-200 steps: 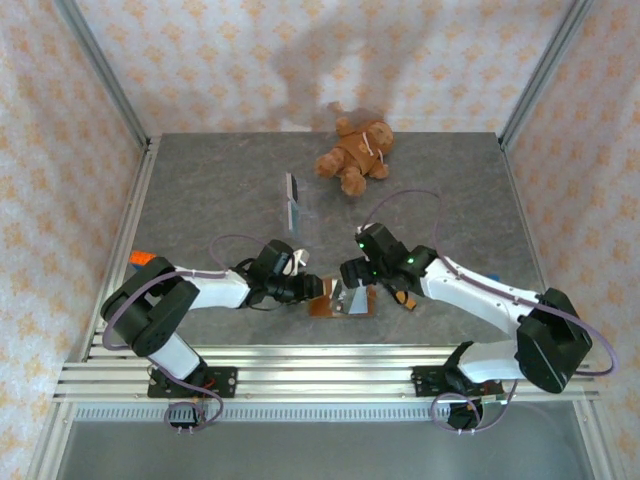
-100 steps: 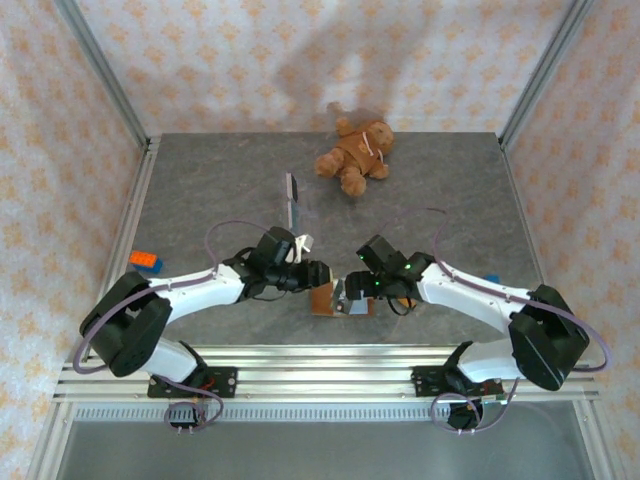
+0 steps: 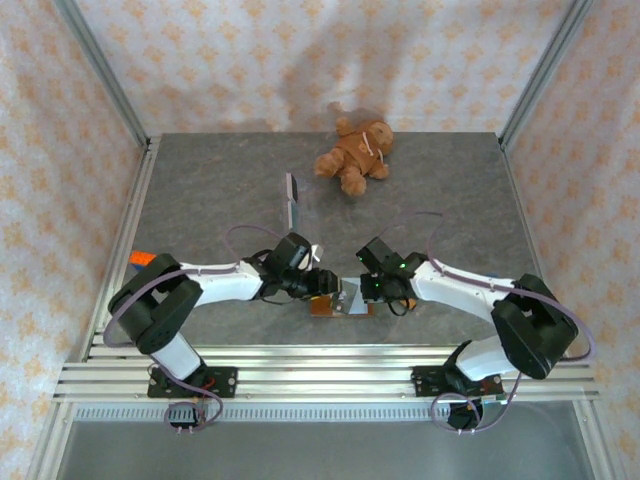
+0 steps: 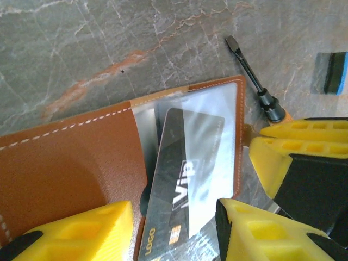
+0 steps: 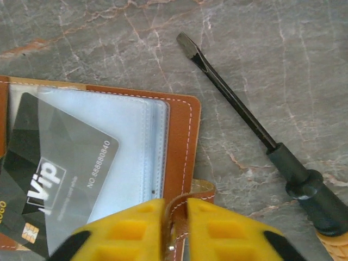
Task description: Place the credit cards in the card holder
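Inside card holder (image 4: 70,163) — one credit card (image 4: 168,206) (VIP, half-inserted).

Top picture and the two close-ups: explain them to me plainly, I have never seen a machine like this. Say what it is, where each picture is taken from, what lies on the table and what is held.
The machine is two robot arms bolted at the table's near edge, each ending in a two-finger gripper. The wide picture is taken from above and behind them. Each close-up comes from a camera on one wrist, so the yellow blocks at the bottom there are that arm's own fingers. On the table lie a teddy bear, more cards, a screwdriver and an open brown card holder. The right gripper is shut on the card holder's tab. A dark VIP card sits partly in a clear pocket, between the fingers of the left gripper; whether they pinch it I cannot tell.
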